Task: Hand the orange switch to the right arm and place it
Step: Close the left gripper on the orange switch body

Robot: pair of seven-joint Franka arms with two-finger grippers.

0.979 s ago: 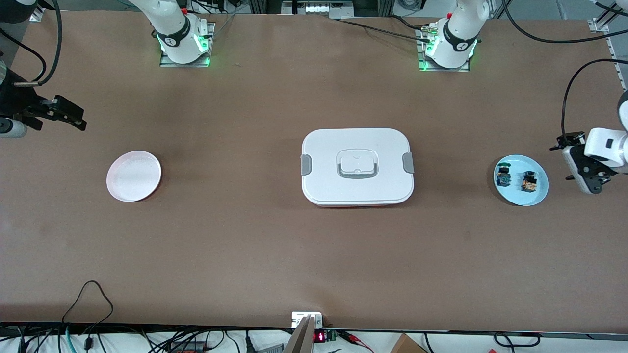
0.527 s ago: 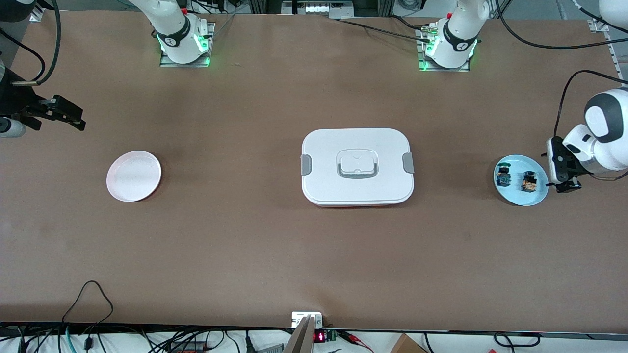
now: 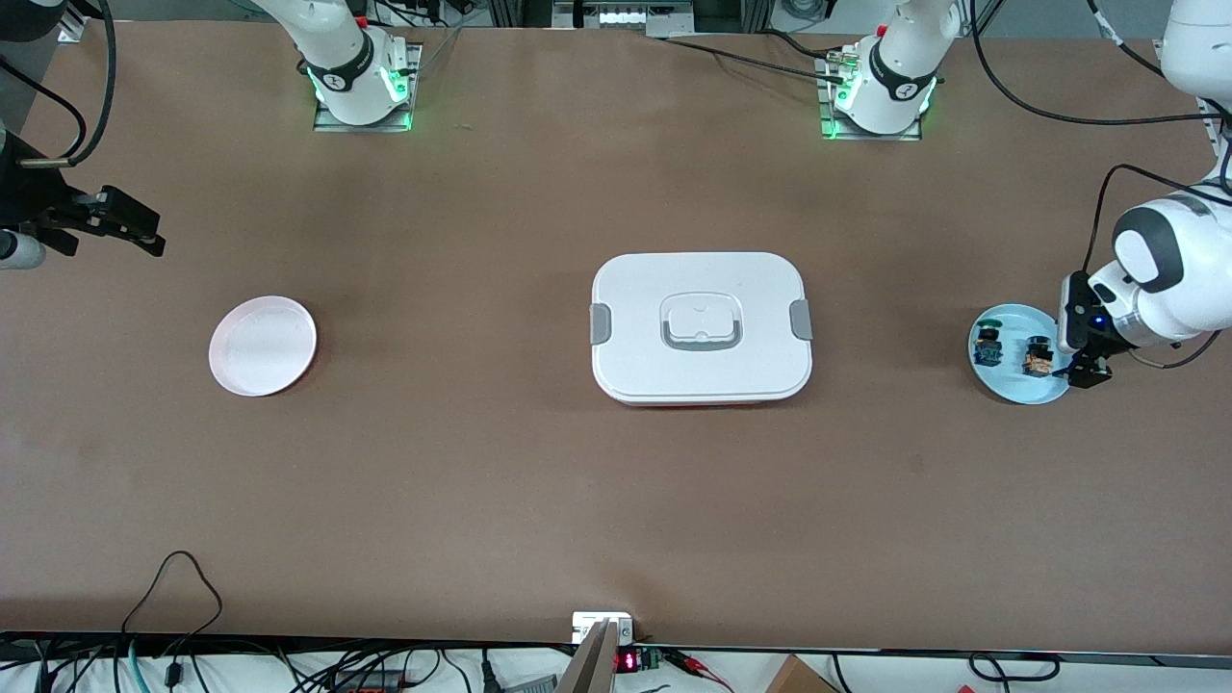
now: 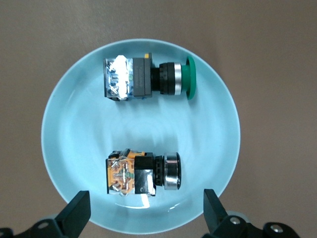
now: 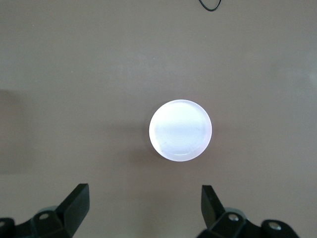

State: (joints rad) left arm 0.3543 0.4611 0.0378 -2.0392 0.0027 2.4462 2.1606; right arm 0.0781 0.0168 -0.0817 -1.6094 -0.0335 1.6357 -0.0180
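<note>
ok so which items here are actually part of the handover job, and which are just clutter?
In play:
- orange switch, on the blue plate
- left gripper, open, over that plate
- right gripper, open, waiting above the table near the pink plate
- pink plate, likely the drop spot

Lying about:
- green-button switch, same blue plate
- white lidded box, mid-table

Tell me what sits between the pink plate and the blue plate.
In the front view, only the white lidded box stands between pink plate and blue plate.
</note>
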